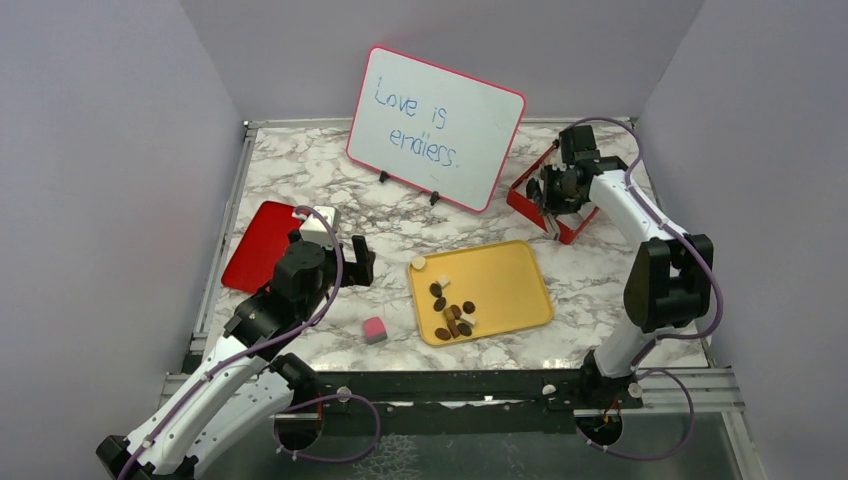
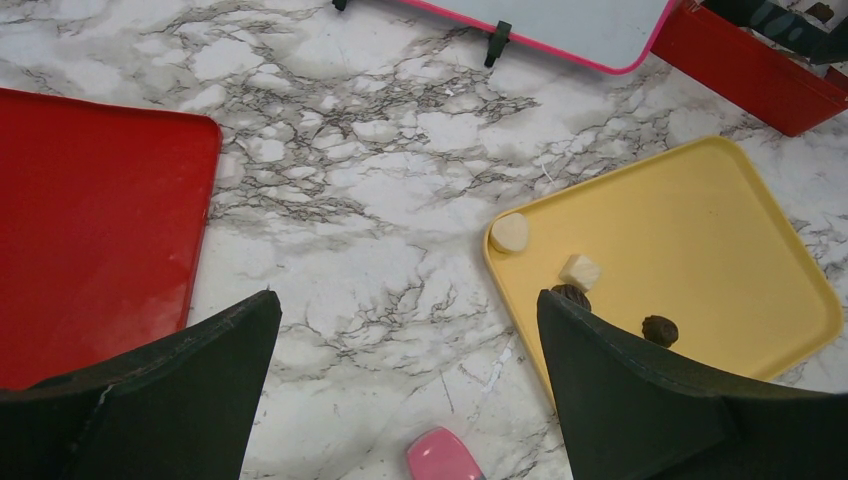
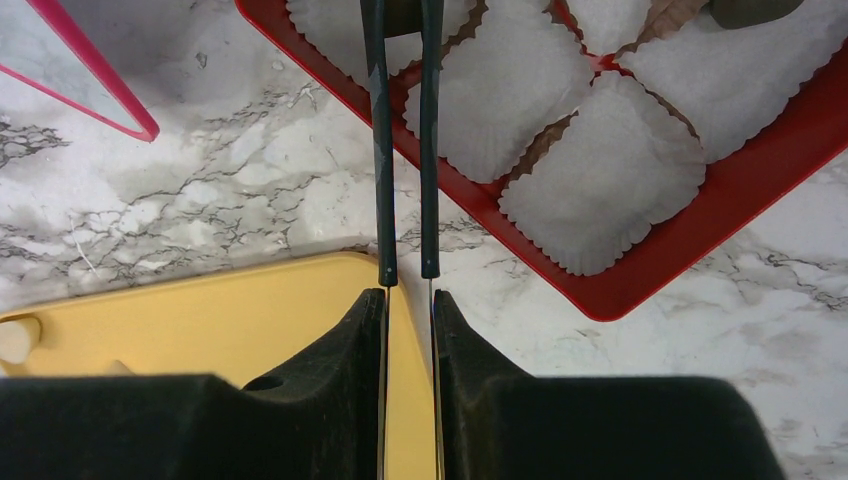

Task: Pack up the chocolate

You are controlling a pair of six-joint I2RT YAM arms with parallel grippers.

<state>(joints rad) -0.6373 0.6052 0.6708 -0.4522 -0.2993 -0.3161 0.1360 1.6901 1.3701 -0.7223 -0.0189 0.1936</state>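
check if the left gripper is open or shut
Open: the left gripper has its fingers wide apart over the table, gripping nothing.

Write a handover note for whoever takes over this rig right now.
Left end effector: open, empty, over the table beside the tray.
Right end effector: shut on tongs, which reach over the box.
Chocolate: pieces lie on the tray.
Done: a little; at least one paper cup in view holds a chocolate.
Left: move the pieces into the cups.
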